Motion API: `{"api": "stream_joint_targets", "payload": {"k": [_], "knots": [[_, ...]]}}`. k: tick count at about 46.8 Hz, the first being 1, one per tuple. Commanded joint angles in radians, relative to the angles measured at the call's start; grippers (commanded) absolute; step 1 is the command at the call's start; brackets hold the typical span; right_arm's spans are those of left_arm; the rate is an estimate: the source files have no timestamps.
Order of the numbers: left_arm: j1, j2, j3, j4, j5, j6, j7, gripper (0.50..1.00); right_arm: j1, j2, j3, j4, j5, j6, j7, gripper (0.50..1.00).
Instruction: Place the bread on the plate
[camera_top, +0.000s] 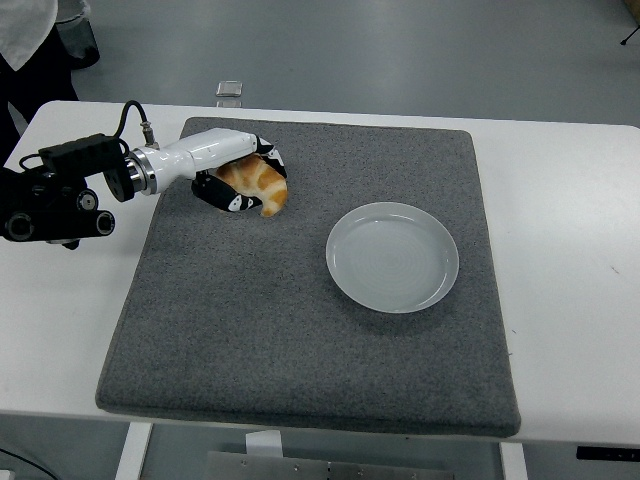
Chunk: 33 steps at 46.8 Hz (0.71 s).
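A golden-brown croissant (261, 184) is held in my left hand (240, 180), whose black-and-white fingers curl around it above the far left part of the grey mat (300, 330). The hand and bread look lifted off the mat. A pale round plate (392, 256) lies on the mat to the right of centre, well apart from the hand. My left arm comes in from the left edge. The right arm does not show.
The mat covers most of the white table (580, 200). A small clear object (230, 90) sits at the table's far edge. A person's dark and white clothing (30, 40) shows at the top left corner.
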Motion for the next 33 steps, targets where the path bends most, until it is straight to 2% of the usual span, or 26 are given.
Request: {"api": "stream_joint_targets", "payload": {"k": [1,12,20,27,33], "knots": [[-0.038,0.015,0.000,-0.004,0.016,-0.002,-0.001,0.500,0.001,0.000,0.000,0.001,0.000,0.000,0.000,0.930],[-0.138,0.038,0.000,-0.005,0.016,-0.021,-0.001,0.500,0.002,0.000,0.000,-0.001,0.000,0.000,0.000,0.930],[-0.210,0.049,-0.002,-0.004,0.013,-0.059,-0.001,0.500,0.008,0.000,-0.002,0.001,0.000,0.000,0.000,0.932],[-0.300,0.070,-0.014,-0.002,-0.004,-0.132,-0.001,0.500,0.010,0.000,-0.002,0.001,-0.002,0.000,0.000,0.930],[-0.339,0.093,-0.079,-0.001,-0.004,-0.203,-0.001,0.500,0.014,0.000,-0.002,-0.001,-0.002,0.000,0.000,0.932]]}}
